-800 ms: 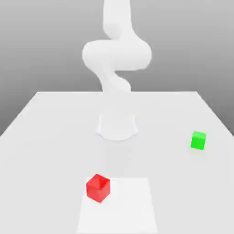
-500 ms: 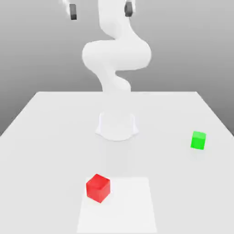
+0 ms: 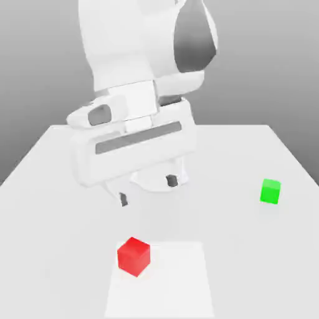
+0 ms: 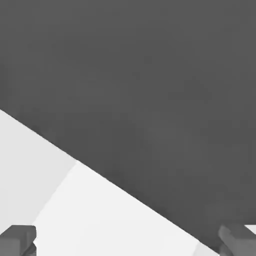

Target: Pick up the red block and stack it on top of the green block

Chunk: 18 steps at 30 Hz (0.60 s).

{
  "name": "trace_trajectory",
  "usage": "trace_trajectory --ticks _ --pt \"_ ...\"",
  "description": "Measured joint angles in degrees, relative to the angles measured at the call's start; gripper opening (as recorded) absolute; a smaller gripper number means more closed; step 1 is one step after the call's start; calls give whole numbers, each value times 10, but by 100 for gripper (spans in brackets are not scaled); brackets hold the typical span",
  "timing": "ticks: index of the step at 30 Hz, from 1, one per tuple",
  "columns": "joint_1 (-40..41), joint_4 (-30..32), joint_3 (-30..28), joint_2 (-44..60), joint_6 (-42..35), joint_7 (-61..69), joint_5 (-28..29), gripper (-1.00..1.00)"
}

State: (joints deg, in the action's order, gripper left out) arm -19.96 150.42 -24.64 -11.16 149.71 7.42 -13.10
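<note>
Pincer [image 3: 147,190] wide open, empty, above table [image 3: 249,249].

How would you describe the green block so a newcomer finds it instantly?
Start from the flat white table and the robot's round white base at its middle. Toward the exterior view's right edge sits the small matte green cube, alone. The only other cube, the red one, lies nearer the front.

red block [image 3: 134,256] bright plain red, matte, darker on shaded faces. green block [image 3: 270,190] bright plain green. table [image 3: 249,249] pale grey-white, with lighter white square patch [image 3: 174,286] on it. arm [image 3: 140,68] glossy white, dark grey cap on joint. gripper [image 3: 147,190] white body, dark grey fingertips [image 4: 17,240]. backdrop [image 3: 268,62] plain grey gradient.
</note>
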Motion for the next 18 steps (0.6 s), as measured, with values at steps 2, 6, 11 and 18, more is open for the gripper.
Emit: trace_trajectory --ticks 2,6,11,18 --pt "-4 14 -4 23 14 32 1 0" --pt "-5 43 -9 62 45 85 18 0" --pt "8 80 -15 97 84 121 81 0" --pt "44 87 -10 116 111 126 136 0"
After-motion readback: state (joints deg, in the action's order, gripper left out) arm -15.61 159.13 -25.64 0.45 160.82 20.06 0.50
